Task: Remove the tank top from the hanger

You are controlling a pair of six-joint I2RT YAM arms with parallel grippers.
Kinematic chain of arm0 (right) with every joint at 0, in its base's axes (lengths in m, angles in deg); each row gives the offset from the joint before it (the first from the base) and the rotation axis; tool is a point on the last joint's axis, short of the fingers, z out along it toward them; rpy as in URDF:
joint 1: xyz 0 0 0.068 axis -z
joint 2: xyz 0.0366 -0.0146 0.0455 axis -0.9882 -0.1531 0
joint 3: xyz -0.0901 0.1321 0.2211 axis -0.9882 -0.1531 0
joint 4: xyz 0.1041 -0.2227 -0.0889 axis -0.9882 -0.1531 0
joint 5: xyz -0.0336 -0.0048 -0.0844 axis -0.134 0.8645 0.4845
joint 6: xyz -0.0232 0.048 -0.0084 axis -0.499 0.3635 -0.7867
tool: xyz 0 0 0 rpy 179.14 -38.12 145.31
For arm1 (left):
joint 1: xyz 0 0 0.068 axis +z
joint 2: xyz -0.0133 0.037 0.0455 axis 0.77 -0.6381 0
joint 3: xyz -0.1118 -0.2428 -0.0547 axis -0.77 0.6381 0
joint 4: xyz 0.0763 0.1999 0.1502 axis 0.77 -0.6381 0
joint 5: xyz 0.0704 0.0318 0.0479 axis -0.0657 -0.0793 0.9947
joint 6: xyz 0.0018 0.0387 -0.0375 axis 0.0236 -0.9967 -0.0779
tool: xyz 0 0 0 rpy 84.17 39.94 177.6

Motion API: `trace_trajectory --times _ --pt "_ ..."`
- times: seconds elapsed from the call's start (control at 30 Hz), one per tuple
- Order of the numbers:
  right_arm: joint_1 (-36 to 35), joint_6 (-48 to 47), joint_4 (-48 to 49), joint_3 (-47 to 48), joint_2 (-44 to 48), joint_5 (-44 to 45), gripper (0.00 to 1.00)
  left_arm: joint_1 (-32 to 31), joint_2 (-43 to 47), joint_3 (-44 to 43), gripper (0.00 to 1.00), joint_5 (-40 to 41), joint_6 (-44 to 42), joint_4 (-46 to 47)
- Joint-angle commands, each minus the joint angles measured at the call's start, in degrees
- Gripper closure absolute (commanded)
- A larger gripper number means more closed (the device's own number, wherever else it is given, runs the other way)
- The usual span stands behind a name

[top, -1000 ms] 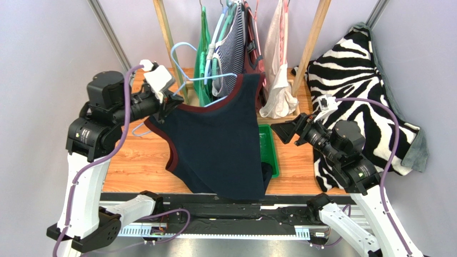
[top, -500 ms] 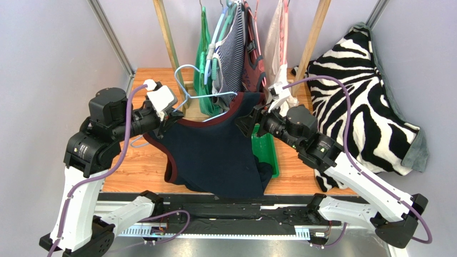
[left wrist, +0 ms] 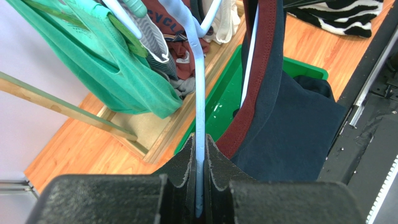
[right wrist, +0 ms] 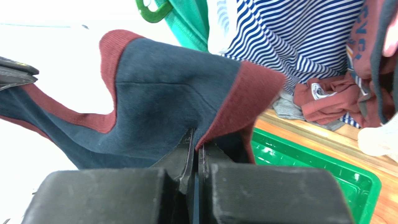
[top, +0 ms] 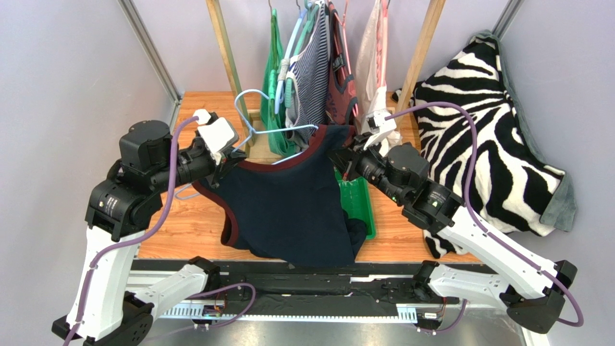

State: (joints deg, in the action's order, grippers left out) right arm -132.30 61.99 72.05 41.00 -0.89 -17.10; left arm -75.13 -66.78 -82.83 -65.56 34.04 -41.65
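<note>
One tank top strap (right wrist: 243, 93) sits inside right pincer (right wrist: 195, 144).

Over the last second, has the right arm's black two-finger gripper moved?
Yes. The right gripper swung left, away from the zebra-striped blanket, past the green plastic tray, and has shut on the navy maroon-trimmed tank top.

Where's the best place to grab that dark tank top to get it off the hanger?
On the tank top, grip the maroon-edged shoulder strap from the right: it sits at the hanger's end, so it should slide off sideways. The right fingers pinch it there; the left fingers clamp the hanger.
</note>
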Motion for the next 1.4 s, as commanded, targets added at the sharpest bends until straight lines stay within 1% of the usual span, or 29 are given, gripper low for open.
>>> trace_trajectory --times 0.0,0.13,0.17,0.23,0.37,0.43,0.5,0.6,0.63,0.7,0.73,0.83,0.9,0.97,1.0,1.03,1.1,1.13,1.17,1.2,1.23,1.3,1.33,1.37 --pt "-0.3 -0.4 1.7 2.7 3.7 5.1 1.0 -0.3 1.4 0.4 1.0 1.9 -1.7 2.3" --pt "-0.2 -2.7 -1.5 4.3 7.7 11.6 1.0 -0.3 2.1 2.0 1.0 5.5 -3.4 2.5" --pt "0.1 -3.0 -1.9 4.5 8.8 15.6 1.0 -0.3 2.4 2.4 1.0 5.8 -3.9 2.6" --pt "1.9 -3.3 -2.1 4.4 10.9 18.0 1.0 -0.3 2.7 2.7 1.0 6.3 -4.3 2.4" --pt "4.5 -2.9 -4.2 4.7 10.2 18.9 1.0 -0.3 3.0 0.9 1.0 5.1 -3.8 1.7" --pt "4.7 -3.0 -4.3 4.5 9.6 19.5 1.0 -0.3 2.6 -0.4 1.0 4.1 -3.4 1.5" --pt "4.9 -3.1 -5.0 4.2 8.8 20.9 1.0 -0.3 1.8 -3.0 1.0 3.7 -2.8 1.1" --pt "7.5 -3.7 -6.0 4.1 8.9 23.5 1.0 -0.3 0.8 -6.9 1.0 2.8 -2.3 0.5" --pt "11.3 -3.3 -6.7 4.3 9.1 22.3 1.0 -0.3 0.6 -7.7 1.0 2.4 -1.7 0.1" --pt "16.3 -0.9 -8.7 4.4 9.6 19.0 1.0 -0.3 0.2 -10.5 1.0 1.6 -1.3 -0.7" --pt "20.8 -0.4 -9.0 4.2 9.9 15.8 1.0 -0.3 0.2 -11.2 1.0 1.2 -1.1 -0.9" --pt "25.2 1.6 -9.3 2.1 11.4 10.8 1.0 -0.3 0.2 -13.1 1.0 1.3 -0.9 -1.2" --pt "25.3 2.5 -9.3 0.2 11.7 9.1 1.0 -0.3 -0.4 -13.4 1.0 1.4 -1.2 -1.2" --pt "25.3 3.6 -8.7 -1.7 12.1 5.2 1.0 -0.3 -1.2 -13.0 1.0 1.1 -1.2 -1.0" --pt "25.3 4.0 -7.4 -2.7 12.4 2.9 1.0 -0.3 -1.5 -13.0 1.0 0.6 -1.3 -0.8" --pt "25.2 4.1 -6.8 -4.9 12.5 -2.6 1.0 -0.3 -1.9 -13.0 1.0 0.5 -1.3 -0.3" --pt "24.3 4.0 -5.3 -6.5 12.4 -6.8 1.0 -0.8 -4.1 -13.6 1.0 0.6 -1.7 0.5" --pt "22.4 2.1 -5.2 -7.3 12.0 -8.0 0.98 -1.2 -5.1 -14.2 1.0 0.9 -1.9 1.2" --pt "21.4 1.0 -5.3 -7.3 11.6 -8.0 0.93 -2.7 -7.5 -15.7 1.0 1.2 -2.1 1.4" --pt "20.4 -0.3 -5.6 -7.1 11.3 -8.1 0.71 -3.6 -8.9 -16.6 1.0 2.5 -2.9 1.6" --pt "18.3 -3.5 -6.1 -6.5 10.0 -10.7 0.56 -4.7 -10.3 -19.0 1.0 3.0 -3.4 1.6" --pt "15.5 -7.6 -10.7 -2.2 8.6 -10.0 0.3 -7.5 -14.5 -21.5 1.0 5.1 -5.0 1.7" --pt "11.6 -9.6 -12.8 -0.1 7.8 -5.6 0.26 -8.2 -15.9 -24.1 1.0 5.6 -5.6 1.3" --pt "9.7 -13.5 -16.3 3.1 7.2 -3.2 0.23 -8.8 -18.4 -25.4 1.0 6.0 -6.4 1.2"
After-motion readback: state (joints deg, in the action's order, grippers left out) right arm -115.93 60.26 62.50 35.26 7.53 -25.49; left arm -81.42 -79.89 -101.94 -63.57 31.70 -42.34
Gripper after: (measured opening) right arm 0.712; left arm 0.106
